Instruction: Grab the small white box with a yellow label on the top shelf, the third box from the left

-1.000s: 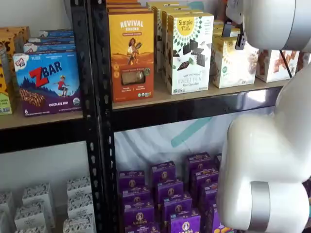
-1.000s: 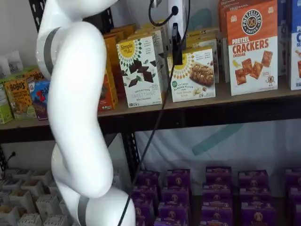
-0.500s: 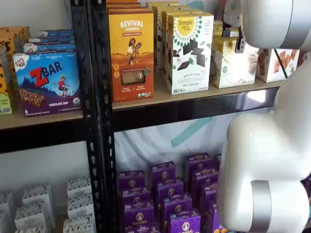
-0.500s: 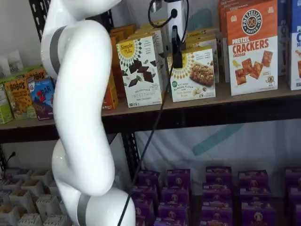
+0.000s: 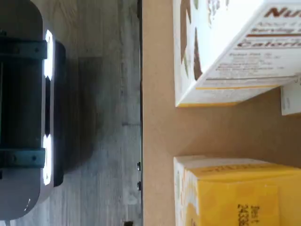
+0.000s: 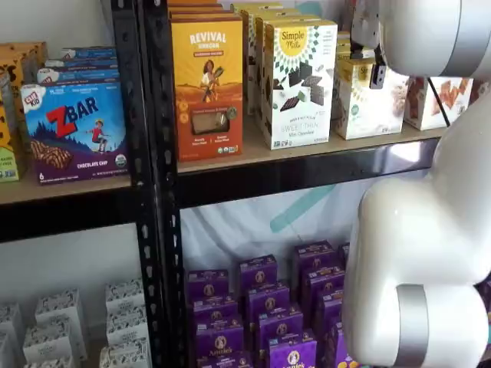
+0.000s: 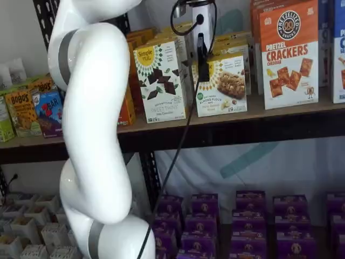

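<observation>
The small white box (image 7: 225, 85), cream with a yellow top band and a green round badge, stands on the top shelf (image 7: 280, 110) between a taller white box with chocolate squares (image 7: 160, 81) and an orange cracker box (image 7: 288, 54). It also shows in a shelf view (image 6: 367, 103). My gripper (image 7: 203, 59) hangs in front of the small box's upper left edge. Two black fingers show, spread apart, so it is open. In a shelf view one finger (image 6: 377, 73) sits at the box's top. The wrist view shows a yellow-topped carton (image 5: 240, 195) on the tan board (image 5: 160, 127).
My white arm (image 7: 94, 135) fills the left of one shelf view and the right of the other (image 6: 418, 253). An orange Revival box (image 6: 207, 77) stands left of the tall white box. Purple boxes (image 7: 248, 216) fill the lower shelf. A black upright (image 6: 149, 184) divides the bays.
The gripper has come down a little in front of the small white box. The arm's elbow has shifted slightly to the right. The boxes have not moved.
</observation>
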### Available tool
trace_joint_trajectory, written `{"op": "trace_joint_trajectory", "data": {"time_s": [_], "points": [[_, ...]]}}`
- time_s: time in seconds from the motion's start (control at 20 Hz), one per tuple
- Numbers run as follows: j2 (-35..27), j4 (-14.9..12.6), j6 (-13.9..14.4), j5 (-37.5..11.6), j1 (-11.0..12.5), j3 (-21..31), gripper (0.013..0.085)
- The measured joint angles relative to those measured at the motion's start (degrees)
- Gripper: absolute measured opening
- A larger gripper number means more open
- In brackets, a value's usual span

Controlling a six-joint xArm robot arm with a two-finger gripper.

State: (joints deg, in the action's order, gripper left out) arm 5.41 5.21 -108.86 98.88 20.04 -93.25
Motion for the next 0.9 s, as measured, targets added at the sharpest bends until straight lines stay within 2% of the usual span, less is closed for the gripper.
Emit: {"op": "trace_joint_trajectory", "data": {"time_s": [0.05, 0.1, 0.2, 0.45, 0.55, 0.6, 0.7, 0.9], "points": [[0.0, 0.0, 0.0, -0.1, 0.0, 0.0, 0.077], [0.1, 0.1, -0.1, -0.1, 0.1, 0.0, 0.077], [0.1, 0.1, -0.2, -0.1, 0.2, 0.1, 0.069], [0.4, 0.1, -0.4, -0.5, 0.4, 0.4, 0.069], [0.5, 0.3, -0.4, -0.5, 0.5, 0.5, 0.061], [0.5, 0.4, -0.5, -0.6, 0.5, 0.5, 0.061], [0.6, 0.6, -0.5, -0.5, 0.6, 0.5, 0.053], [0.7, 0.7, -0.6, -0.6, 0.7, 0.5, 0.053]]}}
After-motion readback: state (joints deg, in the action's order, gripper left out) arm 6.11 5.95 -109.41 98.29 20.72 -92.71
